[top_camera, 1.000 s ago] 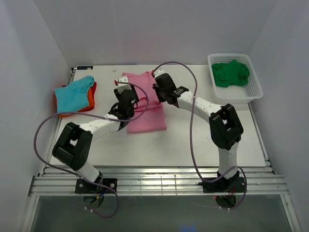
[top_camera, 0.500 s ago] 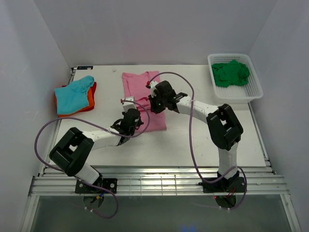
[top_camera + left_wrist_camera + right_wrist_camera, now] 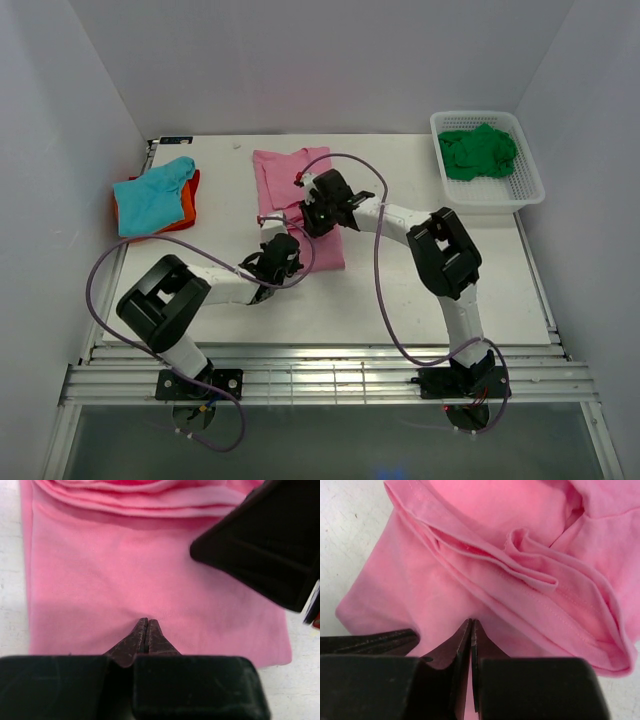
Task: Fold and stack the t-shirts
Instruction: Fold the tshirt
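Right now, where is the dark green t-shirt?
In the top view, the dark green t-shirt lies bunched inside the white basket at the table's far right corner, apart from the pink t-shirt in the middle.

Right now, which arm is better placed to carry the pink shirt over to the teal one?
Left arm likely: jaws shut at the near edge of the pink t-shirt, and the teal t-shirt lies on its side; the right arm reaches across.

Bare table (image 3: 400,160) — between pink shirt (image 3: 280,165) and basket (image 3: 495,203)
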You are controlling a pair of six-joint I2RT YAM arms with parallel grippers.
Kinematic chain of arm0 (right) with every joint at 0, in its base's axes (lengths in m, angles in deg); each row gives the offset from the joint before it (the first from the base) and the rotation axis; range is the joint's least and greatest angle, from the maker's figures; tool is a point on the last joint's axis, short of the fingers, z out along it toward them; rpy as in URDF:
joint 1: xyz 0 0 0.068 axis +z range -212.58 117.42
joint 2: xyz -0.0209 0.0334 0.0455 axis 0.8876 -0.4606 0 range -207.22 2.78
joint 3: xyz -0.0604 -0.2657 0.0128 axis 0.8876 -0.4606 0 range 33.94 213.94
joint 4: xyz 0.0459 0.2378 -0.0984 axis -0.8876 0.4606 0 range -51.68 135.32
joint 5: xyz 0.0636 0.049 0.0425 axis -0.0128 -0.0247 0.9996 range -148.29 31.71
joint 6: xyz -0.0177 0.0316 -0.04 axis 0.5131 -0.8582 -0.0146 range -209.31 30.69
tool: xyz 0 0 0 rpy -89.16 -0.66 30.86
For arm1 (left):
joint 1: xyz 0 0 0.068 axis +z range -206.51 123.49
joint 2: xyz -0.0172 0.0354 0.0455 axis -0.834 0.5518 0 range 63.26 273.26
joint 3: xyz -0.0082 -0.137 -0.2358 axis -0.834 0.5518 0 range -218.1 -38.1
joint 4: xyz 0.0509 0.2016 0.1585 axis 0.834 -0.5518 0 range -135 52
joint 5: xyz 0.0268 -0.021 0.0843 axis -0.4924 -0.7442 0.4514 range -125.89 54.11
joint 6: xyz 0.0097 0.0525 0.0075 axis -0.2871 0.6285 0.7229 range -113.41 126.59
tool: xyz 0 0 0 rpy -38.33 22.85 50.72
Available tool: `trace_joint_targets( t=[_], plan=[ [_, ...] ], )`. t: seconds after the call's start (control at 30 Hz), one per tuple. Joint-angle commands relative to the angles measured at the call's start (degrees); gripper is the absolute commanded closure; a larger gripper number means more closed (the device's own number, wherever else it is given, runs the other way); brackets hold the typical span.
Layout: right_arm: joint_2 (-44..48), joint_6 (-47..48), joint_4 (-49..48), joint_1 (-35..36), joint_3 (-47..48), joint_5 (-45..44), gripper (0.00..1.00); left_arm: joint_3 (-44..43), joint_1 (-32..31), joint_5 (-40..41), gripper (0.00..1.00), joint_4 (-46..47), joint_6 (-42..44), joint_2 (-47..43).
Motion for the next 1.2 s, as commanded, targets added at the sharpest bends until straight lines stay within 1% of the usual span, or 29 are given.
trace_joint_targets(
  t=[0.0, 0.4, 0.53, 0.7, 0.83, 0.97, 1.03, 1.13, 1.17],
  plan=[
    [-1.55, 0.03, 0.02, 0.18, 3.77, 0.47, 0.92, 0.94, -0.71, -0.55, 1.00, 0.24, -2.34, 0.98],
    [-8.31, 1.17, 2.13, -0.43, 13.08, -3.74, 0.92, 4.28, -2.55, -0.20, 1.00, 0.24, -5.42, 2.48],
    [-11.57, 1.34, 3.98, -1.66, 17.91, -5.68, 0.92, 5.16, -3.78, 0.06, 1.00, 0.15, -6.47, 2.48],
    [-15.17, 0.82, 3.98, -3.51, 21.79, -7.00, 0.92, 6.13, -5.02, 0.85, 1.00, -0.37, -7.26, 1.60],
    [-16.23, 0.20, 3.98, -4.57, 24.86, -7.44, 0.92, 7.01, -6.16, 1.38, 1.00, -1.43, -8.41, 0.28],
    [-15.62, 0.20, 3.89, -5.18, 24.96, -7.53, 0.92, 8.23, -7.65, 2.52, 1.00, -3.79, -9.90, -1.12],
    [-13.87, 0.55, 3.72, -5.27, 23.82, -7.44, 0.92, 8.59, -8.61, 2.87, 1.00, -4.76, -11.13, -1.91],
    [-7.64, 0.73, 0.65, -5.18, 16.54, -6.91, 0.92, 9.55, -10.63, 4.44, 1.00, -7.83, -13.14, -2.70],
    [-5.71, 0.82, -1.36, -5.18, 14.08, -7.00, 0.90, 9.73, -11.16, 5.15, 1.00, -8.97, -13.85, -2.97]
  ],
)
